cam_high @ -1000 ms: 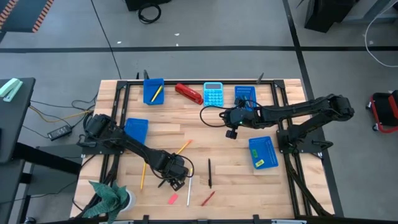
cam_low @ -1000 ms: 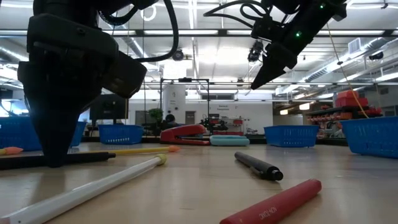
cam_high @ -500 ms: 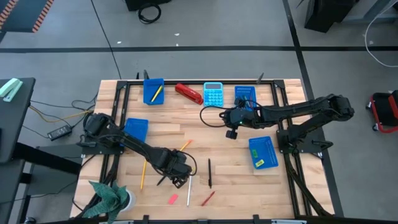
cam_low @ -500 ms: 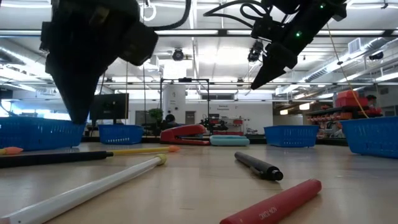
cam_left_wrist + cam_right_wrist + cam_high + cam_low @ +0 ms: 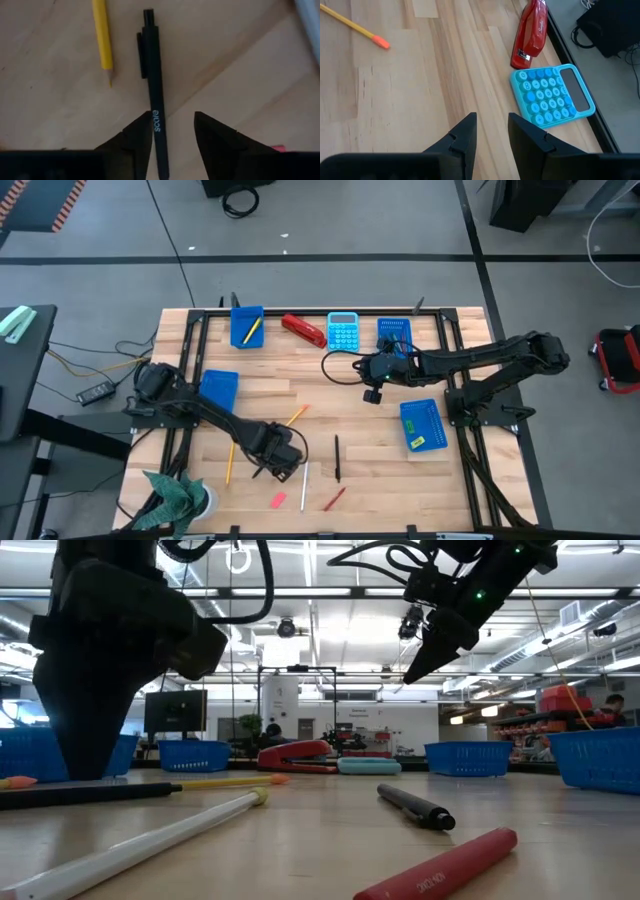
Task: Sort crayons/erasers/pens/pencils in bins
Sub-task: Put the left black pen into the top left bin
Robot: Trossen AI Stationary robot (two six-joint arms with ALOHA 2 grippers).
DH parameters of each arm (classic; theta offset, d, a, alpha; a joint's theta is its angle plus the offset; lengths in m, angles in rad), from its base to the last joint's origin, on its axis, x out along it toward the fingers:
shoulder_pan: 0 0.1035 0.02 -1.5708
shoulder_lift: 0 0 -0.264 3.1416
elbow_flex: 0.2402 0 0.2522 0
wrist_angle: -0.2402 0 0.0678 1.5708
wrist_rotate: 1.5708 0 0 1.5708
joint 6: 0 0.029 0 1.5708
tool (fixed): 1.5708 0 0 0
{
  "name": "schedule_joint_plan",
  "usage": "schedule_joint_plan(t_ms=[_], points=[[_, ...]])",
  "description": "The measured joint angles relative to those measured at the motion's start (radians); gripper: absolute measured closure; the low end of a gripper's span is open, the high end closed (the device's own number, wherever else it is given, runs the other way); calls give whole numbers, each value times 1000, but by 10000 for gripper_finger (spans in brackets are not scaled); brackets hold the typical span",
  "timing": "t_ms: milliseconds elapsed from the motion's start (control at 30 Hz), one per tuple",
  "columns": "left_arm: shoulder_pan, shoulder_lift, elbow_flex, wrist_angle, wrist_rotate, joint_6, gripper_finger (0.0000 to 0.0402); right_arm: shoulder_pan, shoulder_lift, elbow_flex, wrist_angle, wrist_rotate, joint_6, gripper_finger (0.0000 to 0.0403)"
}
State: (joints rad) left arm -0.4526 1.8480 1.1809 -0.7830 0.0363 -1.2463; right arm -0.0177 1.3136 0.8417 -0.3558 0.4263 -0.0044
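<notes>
Left gripper low over the table, fingers parted and straddling a black pen that lies flat on the wood; the pen sits closer to one finger, whether touching it or not cannot be told, and it is not clamped. A yellow pencil lies just beside that pen, roughly parallel, apart from it. From above, the left gripper is well left of the second black pen, with a white pencil just below it and a red crayon and pink eraser near. Right gripper hangs above the table, well apart from the pen, near the light-blue calculator and red stapler, fingers parted, holding nothing. Blue bins: one with a pencil inside, one left, one by the calculator, one right with a green eraser.
</notes>
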Motion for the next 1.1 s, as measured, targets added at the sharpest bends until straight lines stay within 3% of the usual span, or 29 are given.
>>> schedule_joint_plan(t_ms=[233,867,1100], points=[[0,3,-49,26,-15,-26,257,0,0,0,7,0,0,285],[14,0,-74,36,-36,-26,359,-13,0,0,16,-9,0,285],[35,7,-46,86,-84,-22,350,-13,0,0,15,-12,0,285]])
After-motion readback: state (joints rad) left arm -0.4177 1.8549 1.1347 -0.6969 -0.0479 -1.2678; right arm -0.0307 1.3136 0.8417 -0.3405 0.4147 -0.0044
